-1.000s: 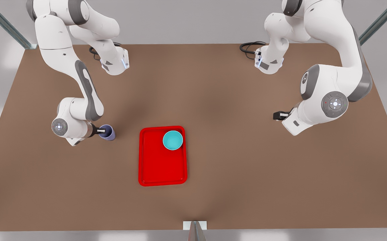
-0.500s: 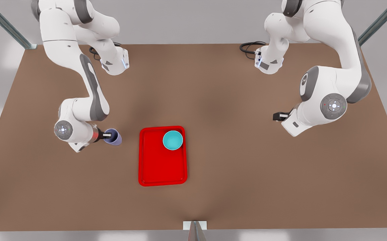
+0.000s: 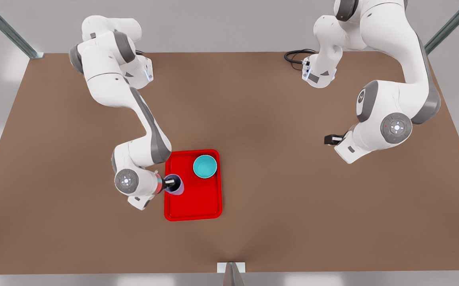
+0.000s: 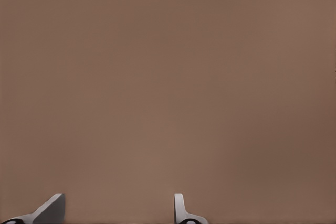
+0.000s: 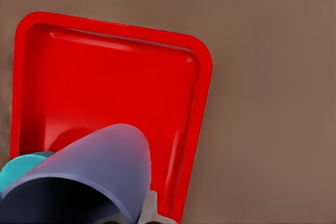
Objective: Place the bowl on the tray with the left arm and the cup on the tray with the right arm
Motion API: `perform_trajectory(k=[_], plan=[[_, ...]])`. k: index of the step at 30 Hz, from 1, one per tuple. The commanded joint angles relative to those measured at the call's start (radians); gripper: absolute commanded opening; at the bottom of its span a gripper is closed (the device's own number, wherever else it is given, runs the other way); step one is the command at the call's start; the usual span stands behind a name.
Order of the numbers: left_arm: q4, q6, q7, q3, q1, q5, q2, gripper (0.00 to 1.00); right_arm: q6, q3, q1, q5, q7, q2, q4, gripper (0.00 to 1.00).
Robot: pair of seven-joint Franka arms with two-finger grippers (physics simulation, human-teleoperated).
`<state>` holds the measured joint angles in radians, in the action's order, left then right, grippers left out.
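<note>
The right gripper (image 3: 172,183) clamps the lavender cup (image 3: 175,185) by its rim above the red tray (image 3: 192,204), near the teal bowl (image 3: 205,166) resting in a tray corner. The left gripper (image 3: 330,138) waits well apart over the table (image 3: 273,206), fingers (image 4: 180,208) spread and empty.

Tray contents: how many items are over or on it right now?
2. The bowl sits in the tray corner toward the arm bases. The cup, gripped by the right gripper, is over its front-view left edge.
</note>
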<state>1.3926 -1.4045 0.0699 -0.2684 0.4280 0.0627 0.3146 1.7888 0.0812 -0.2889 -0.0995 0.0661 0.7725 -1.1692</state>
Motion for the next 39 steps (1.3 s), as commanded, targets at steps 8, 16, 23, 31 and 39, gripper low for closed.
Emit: perform_trajectory(k=[8,16,23,31,39], plan=[[-0.001,0.002,0.01,0.009,0.001,0.012,0.0,1.0,0.101,0.025,0.022,0.004,-0.005,-0.055,-0.167,0.21],[-0.001,0.098,0.007,0.009,0.003,0.051,-0.025,1.0,0.213,0.026,0.025,-0.002,-0.012,-0.038,-0.248,0.21],[-0.001,0.096,0.008,0.008,0.003,0.048,-0.014,1.0,0.213,0.026,0.025,0.0,-0.038,-0.042,-0.294,1.0],[-0.001,0.093,0.008,0.005,0.001,0.045,-0.014,1.0,0.202,0.026,0.025,0.0,-0.038,-0.044,-0.291,1.0],[-0.038,0.094,0.008,0.003,0.001,0.043,0.003,1.0,0.046,-0.043,0.088,0.001,-0.035,-0.34,-0.311,1.0]])
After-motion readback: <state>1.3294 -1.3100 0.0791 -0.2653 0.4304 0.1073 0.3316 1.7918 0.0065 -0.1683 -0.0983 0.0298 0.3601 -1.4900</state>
